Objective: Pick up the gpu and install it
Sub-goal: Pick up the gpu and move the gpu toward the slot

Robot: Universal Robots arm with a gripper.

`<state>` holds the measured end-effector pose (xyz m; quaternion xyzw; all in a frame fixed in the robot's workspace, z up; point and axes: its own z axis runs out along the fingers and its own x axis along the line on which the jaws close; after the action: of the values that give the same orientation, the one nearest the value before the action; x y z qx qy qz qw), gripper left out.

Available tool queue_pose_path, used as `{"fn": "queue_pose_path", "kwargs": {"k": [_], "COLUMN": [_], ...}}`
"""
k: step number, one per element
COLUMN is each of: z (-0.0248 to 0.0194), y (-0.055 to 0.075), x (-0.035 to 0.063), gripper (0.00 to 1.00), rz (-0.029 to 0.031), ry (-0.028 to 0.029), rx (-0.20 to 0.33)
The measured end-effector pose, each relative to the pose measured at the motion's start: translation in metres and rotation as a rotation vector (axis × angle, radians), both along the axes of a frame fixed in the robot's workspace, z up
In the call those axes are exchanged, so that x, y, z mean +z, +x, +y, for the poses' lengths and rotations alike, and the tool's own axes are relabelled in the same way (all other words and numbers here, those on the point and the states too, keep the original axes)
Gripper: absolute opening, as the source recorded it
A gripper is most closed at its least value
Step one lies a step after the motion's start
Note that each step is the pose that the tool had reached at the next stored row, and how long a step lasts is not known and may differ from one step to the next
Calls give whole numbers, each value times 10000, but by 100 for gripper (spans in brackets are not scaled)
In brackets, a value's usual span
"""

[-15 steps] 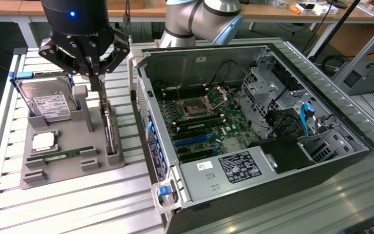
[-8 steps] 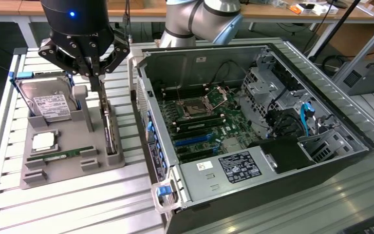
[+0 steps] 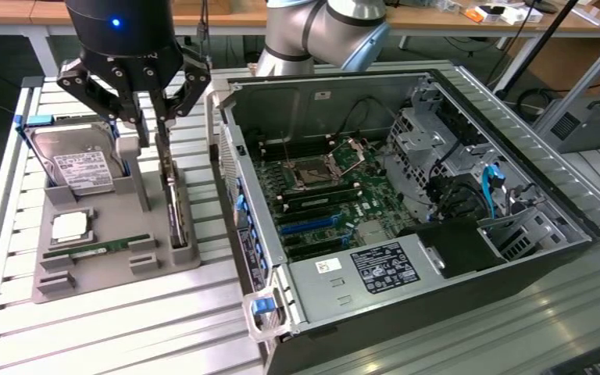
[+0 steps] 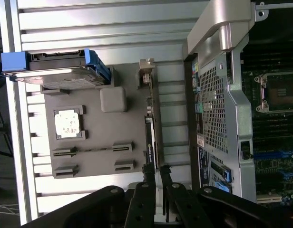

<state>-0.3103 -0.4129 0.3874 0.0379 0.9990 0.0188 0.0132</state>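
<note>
A grey holder (image 3: 102, 275) is seen on the slatted counter (image 3: 123, 337) at the exterior view's left. Four parts are kept in it:

- A hard drive (image 3: 79, 166) is propped in the upper pocket.
- A processor chip (image 3: 71, 226) is laid in a square recess.
- A green memory stick (image 3: 97, 249) is stood on its long edge in a slot.
- The gpu (image 3: 178, 207) is stood on its long edge in the slot nearest the open computer case (image 3: 311, 275).

A motherboard (image 3: 311, 195) is mounted inside the case.

The gpu's long axis is run up and down the exterior view, alongside the case wall. Its silver bracket (image 4: 146, 71) is pointed toward the hard drive's end of the holder.

The tool (image 4: 156, 168) is held over the gpu, in line with it. Its fingers are parted slightly. Whether the card is touched cannot be told.
</note>
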Motion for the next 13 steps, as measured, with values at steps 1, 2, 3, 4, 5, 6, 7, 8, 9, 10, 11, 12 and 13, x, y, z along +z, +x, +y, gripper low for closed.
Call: {"fn": "queue_pose_path", "kwargs": {"k": [1,2,3,4,5,6,7,8,9,10,11,12,13], "z": [0,0,0,0,0,0,0,0,0,0,0,0,0], "y": [0,0,0,0,0,0,0,0,0,0,0,0,0], "x": [0,0,0,0,0,0,0,0,0,0,0,0,0], "gripper": [24,30,36,42,42,48,48,48,48,48,48,48,48], "rz": [0,0,0,0,0,0,0,0,0,1,1,1,1], "ry": [0,0,0,0,0,0,0,0,0,0,-1,-1,-1], "rx": [0,0,0,0,0,0,0,0,0,0,0,0,0]}}
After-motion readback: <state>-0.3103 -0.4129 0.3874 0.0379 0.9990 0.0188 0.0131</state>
